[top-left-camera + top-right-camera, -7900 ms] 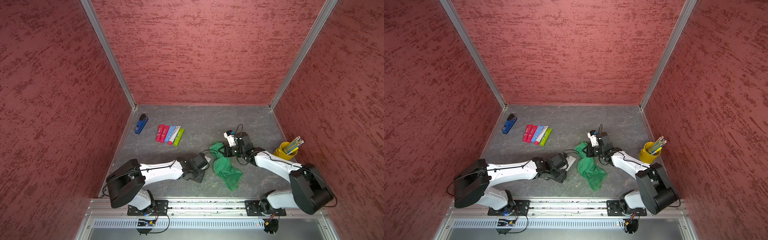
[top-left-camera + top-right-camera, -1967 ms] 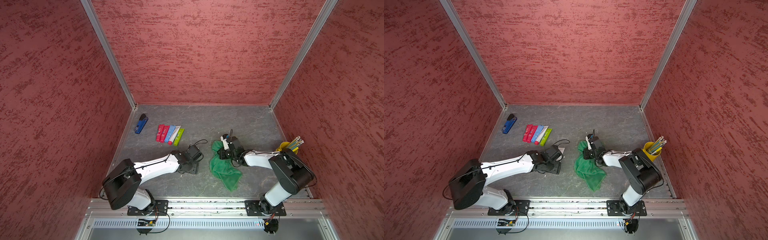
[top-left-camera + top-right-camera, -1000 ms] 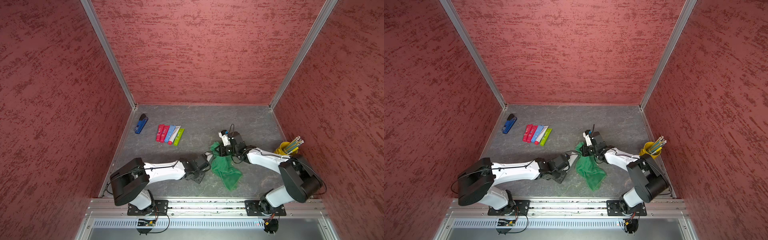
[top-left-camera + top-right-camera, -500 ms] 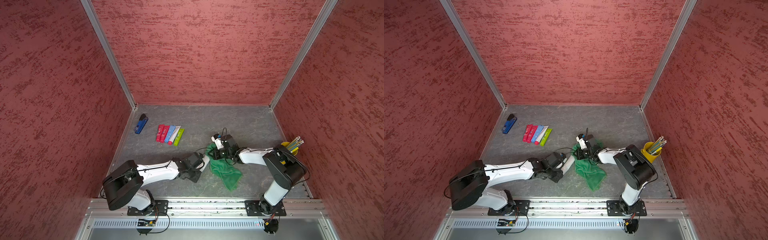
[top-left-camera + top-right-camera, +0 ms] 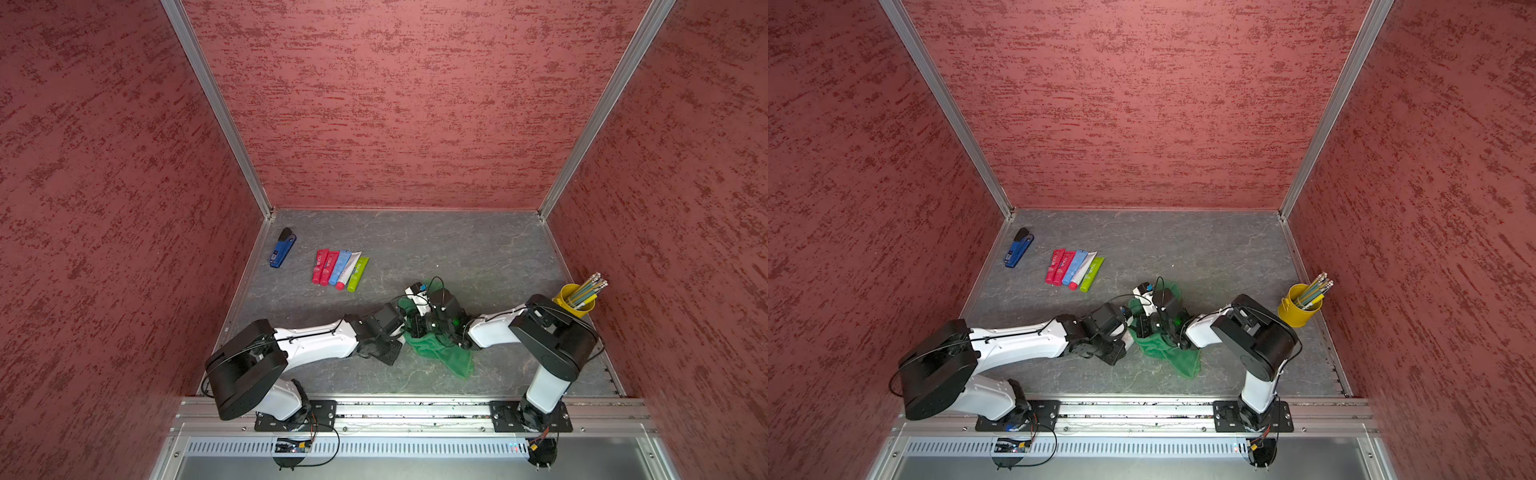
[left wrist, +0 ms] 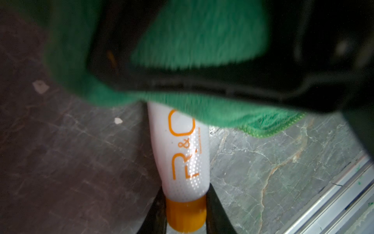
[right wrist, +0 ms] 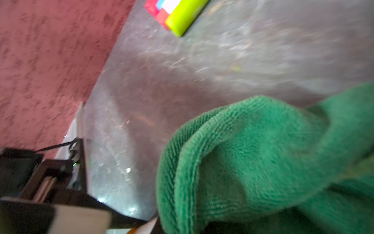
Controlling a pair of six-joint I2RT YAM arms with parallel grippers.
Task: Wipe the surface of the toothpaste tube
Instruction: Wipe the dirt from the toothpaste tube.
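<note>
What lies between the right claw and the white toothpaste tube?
The green cloth: the left wrist view shows it draped over the white toothpaste tube, beneath the right claw.

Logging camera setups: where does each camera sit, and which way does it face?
Both top views: high at the front, looking down into the booth; left arm and right arm whole, cloth between them.
Left wrist: looks along the left hand, gripping the toothpaste tube by its cap.
Right wrist: looks over the cloth toward the spare tubes; part of the left arm shows.
Shared: the cloth, in every view.
</note>
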